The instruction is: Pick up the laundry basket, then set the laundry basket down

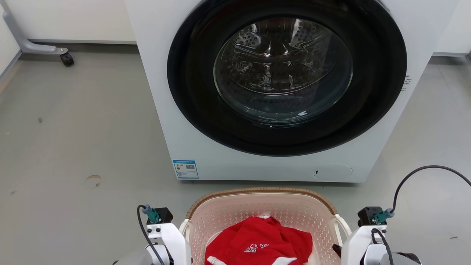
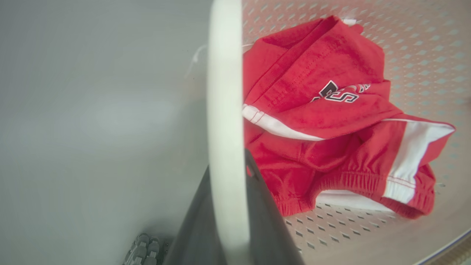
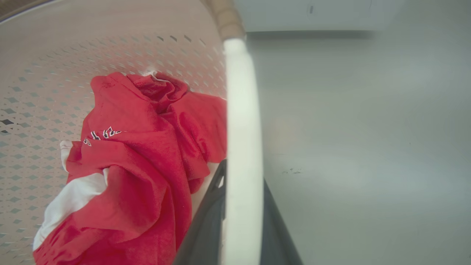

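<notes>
Left gripper [image 2: 228,176] and right gripper [image 3: 243,180] pinch white handles [image 2: 224,92] of the laundry basket [image 1: 257,191]; floor [image 1: 73,129] open beside.

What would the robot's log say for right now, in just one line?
left gripper: closed on left handle | right gripper: closed on right handle | laundry basket: holds red garment, in front of washer

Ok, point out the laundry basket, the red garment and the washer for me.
laundry basket [image 1: 257,190]: head view, on the far brown rim.
red garment [image 1: 257,239]: head view, middle of the crumpled cloth.
washer [image 1: 283,70]: head view, on the round door glass.
</notes>
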